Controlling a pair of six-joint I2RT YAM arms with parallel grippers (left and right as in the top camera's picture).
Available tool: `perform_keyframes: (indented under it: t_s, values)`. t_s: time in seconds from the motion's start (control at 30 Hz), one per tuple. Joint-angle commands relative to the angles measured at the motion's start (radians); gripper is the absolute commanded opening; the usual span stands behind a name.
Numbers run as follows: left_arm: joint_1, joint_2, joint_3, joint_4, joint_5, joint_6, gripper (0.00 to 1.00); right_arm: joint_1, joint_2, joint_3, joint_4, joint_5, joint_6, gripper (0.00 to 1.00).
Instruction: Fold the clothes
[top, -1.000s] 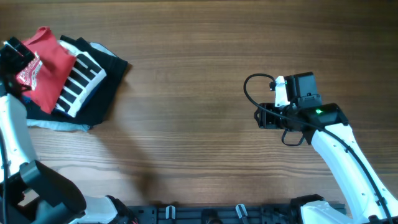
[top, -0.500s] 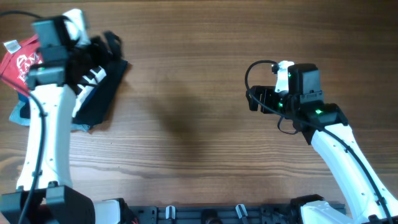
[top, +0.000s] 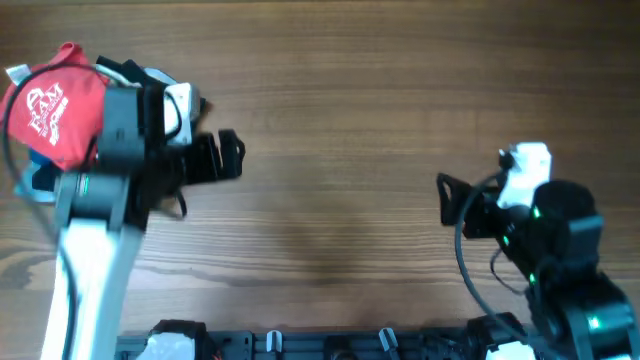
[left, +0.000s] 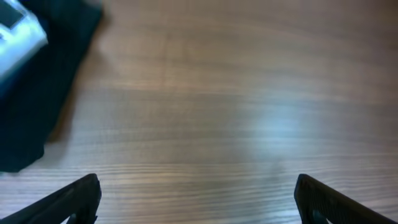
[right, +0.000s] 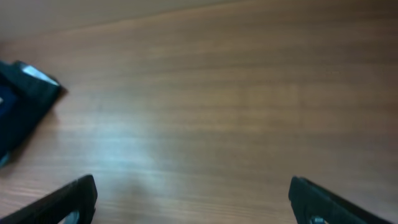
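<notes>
Red cotton T-shirt with white printed lettering (top: 55, 115) bundled at far-left edge of brown wooden table (top: 340, 80), black fabric (left: 37, 93) close by; left gripper (top: 228, 158) just right of that heap, fingers spread wide, empty; right gripper (top: 447, 200) well apart at right, likewise spread, empty.

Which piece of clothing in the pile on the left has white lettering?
The red T-shirt, at the pile's far left: it alone shows white lettering and a round logo. The black garment beside it has white stripes.
</notes>
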Motion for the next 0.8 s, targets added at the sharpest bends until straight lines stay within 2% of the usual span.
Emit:
perform_keyframes:
  t_s: [0.0,0.1,0.3,0.6,0.77]
  values:
    - [-0.085,-0.272,-0.119,0.055,-0.125,-0.006,1.00,0.001,-0.106,0.013,-0.048,0.107,0.012,1.00]
    - [-0.124,-0.494,-0.200,0.080,-0.163,-0.005,1.00,0.001,-0.176,0.013,-0.049,0.109,0.013,0.99]
    - [-0.124,-0.676,-0.206,0.056,-0.162,-0.005,1.00,0.001,-0.172,0.013,-0.053,0.109,0.012,0.99]
    - [-0.124,-0.697,-0.206,-0.107,-0.162,-0.005,1.00,0.001,-0.171,0.013,-0.053,0.109,0.012,1.00]
    - [-0.124,-0.697,-0.206,-0.137,-0.162,-0.005,1.00,0.001,-0.171,0.013,-0.054,0.109,0.012,1.00]
